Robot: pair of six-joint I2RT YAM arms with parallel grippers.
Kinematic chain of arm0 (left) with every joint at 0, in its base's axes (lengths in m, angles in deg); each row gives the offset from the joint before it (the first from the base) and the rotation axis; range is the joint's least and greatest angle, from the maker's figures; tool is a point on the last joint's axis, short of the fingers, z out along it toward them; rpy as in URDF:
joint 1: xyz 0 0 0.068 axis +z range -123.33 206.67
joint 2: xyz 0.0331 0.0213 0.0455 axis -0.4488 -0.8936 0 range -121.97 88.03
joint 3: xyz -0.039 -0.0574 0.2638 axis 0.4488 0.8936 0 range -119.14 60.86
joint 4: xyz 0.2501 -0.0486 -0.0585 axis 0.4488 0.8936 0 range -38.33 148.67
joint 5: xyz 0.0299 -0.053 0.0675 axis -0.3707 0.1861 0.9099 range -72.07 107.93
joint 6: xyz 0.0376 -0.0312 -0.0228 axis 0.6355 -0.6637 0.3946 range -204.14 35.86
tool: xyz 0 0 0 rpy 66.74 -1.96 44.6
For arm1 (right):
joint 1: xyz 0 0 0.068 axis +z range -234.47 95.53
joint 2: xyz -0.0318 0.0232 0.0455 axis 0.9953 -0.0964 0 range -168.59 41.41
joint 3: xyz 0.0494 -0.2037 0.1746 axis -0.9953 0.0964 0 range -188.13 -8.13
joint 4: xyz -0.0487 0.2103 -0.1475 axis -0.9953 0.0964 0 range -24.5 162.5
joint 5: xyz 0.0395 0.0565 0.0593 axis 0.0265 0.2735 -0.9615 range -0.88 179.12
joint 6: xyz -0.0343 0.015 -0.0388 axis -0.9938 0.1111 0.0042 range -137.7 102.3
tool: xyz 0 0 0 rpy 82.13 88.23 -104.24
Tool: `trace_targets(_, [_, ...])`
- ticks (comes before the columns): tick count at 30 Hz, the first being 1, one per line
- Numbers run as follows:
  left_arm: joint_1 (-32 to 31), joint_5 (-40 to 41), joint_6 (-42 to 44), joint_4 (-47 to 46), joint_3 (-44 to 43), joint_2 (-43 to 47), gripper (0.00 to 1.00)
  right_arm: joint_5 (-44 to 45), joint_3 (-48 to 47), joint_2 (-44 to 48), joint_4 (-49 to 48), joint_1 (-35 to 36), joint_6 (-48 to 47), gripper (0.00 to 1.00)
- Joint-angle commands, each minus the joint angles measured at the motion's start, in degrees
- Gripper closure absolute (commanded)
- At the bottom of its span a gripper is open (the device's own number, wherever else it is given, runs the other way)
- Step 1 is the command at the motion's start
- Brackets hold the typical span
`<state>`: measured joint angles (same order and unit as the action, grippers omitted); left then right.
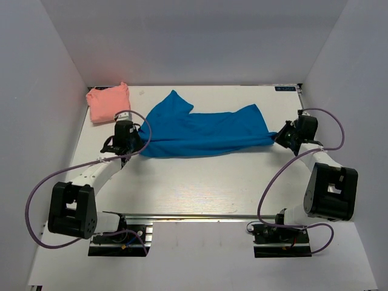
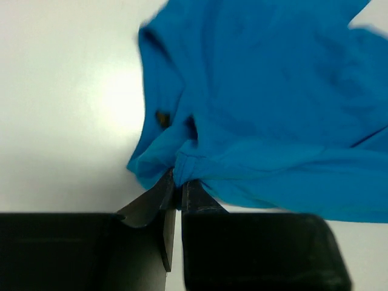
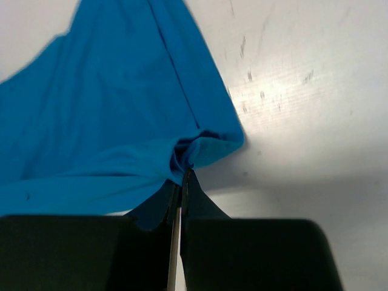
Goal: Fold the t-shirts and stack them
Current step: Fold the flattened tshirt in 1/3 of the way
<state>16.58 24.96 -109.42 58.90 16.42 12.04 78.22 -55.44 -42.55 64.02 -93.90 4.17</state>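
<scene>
The bright blue t-shirt (image 1: 200,130) is stretched across the middle of the table between my two arms, one sleeve pointing to the back. My left gripper (image 1: 134,145) is shut on its left end; in the left wrist view the cloth (image 2: 254,103) bunches at my fingertips (image 2: 177,177). My right gripper (image 1: 280,137) is shut on the right end, and the right wrist view shows the blue cloth (image 3: 109,121) pinched at the tips (image 3: 183,171). The salmon pink t-shirt (image 1: 108,102) lies as a small folded bundle at the back left, apart from both grippers.
The white table (image 1: 206,182) is boxed in by pale walls at the left, back and right. A metal rail (image 1: 200,216) runs along its near edge between the two arm bases. Purple cables loop from each arm.
</scene>
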Motion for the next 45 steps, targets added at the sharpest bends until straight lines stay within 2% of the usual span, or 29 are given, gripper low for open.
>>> trace_targets(1, [0.4, -1.4, -4.7, -0.6, 4.7, 4.4, 1.0, 0.0, 2.6, 3.0, -4.3, -0.8, 1.8, 1.0])
trace_targets(7, [0.4, -3.9, -8.5, 3.3, 14.5, 10.4, 1.0, 3.1, 7.6, 6.3, 0.8, -0.9, 2.8, 1.0])
trace_targets(11, [0.4, 0.1, -11.1, 7.4, 18.2, 16.9, 1.0, 6.8, 9.6, 9.4, 4.6, -0.9, 4.8, 1.0])
trace_targets(16, [0.4, 0.1, -11.8, 9.7, 21.7, 22.4, 1.0, 9.7, 11.4, 10.9, 11.0, -1.1, 7.1, 1.0])
trace_targets(19, [0.4, -3.0, -11.8, 11.0, 22.8, 22.4, 1.0, 9.9, 14.0, 11.1, 14.1, -0.9, 8.1, 0.94])
trace_targets(21, [0.4, -3.9, -12.5, 12.1, 22.8, 22.4, 1.0, 10.6, 15.7, 11.1, 16.0, -1.0, 9.5, 0.94])
trace_targets(22, [0.4, -4.0, -12.5, 13.2, 22.8, 22.4, 1.0, 13.2, 16.9, 11.5, 17.5, -0.9, 10.7, 0.93])
trace_targets(25, [0.4, -3.3, -13.0, 18.2, 22.8, 22.4, 0.99, 16.4, 18.0, 11.6, 20.9, -1.0, 13.0, 0.76])
trace_targets(26, [0.4, -2.6, -14.0, 19.9, 22.8, 23.1, 0.94, 16.9, 18.2, 11.8, 21.5, -1.1, 13.5, 0.69])
trace_targets(27, [0.4, -2.1, -15.1, 23.0, 22.3, 24.1, 0.83, 17.2, 18.3, 12.4, 21.9, -1.1, 13.7, 0.62])
trace_targets(28, [0.4, -0.5, -16.1, 24.9, 21.8, 24.7, 0.69, 19.1, 18.0, 12.8, 24.0, -1.1, 14.8, 0.47])
trace_targets(29, [0.4, 0.2, -16.9, 26.8, 20.6, 25.4, 0.54, 19.9, 17.8, 14.2, 24.9, -1.1, 15.0, 0.2])
trace_targets(30, [0.4, 1.7, -18.2, 30.1, 19.9, 26.8, 0.29, 20.6, 17.1, 14.5, 26.5, -1.1, 16.0, 0.11])
trace_targets(31, [0.4, 2.9, -19.3, 31.9, 19.1, 27.4, 0.17, 22.7, 16.6, 15.1, 27.6, -1.1, 16.2, 0.1])
trace_targets(32, [0.4, 3.6, -20.3, 33.0, 17.9, 28.0, 0.0, 24.2, 15.7, 16.3, 28.8, -1.1, 16.1, 0.1])
trace_targets(37, [0.4, 7.6, -23.5, 37.2, 11.0, 28.5, 0.0, 26.4, 10.8, 22.0, 32.3, -0.9, 13.0, 0.1])
trace_targets(41, [0.4, 8.8, -19.9, 32.5, 5.1, 25.7, 0.0, 12.7, 10.5, 26.0, 23.8, -0.9, 9.7, 0.1])
trace_targets(44, [0.4, 4.2, -16.0, 24.3, 2.0, 20.3, 0.0, 2.2, 9.0, 24.0, 16.3, -0.3, 7.7, 0.1])
trace_targets(45, [0.4, 1.0, -15.0, 21.9, 1.1, 18.3, 0.0, 1.4, 6.2, 23.2, 14.4, 0.1, 6.9, 0.1])
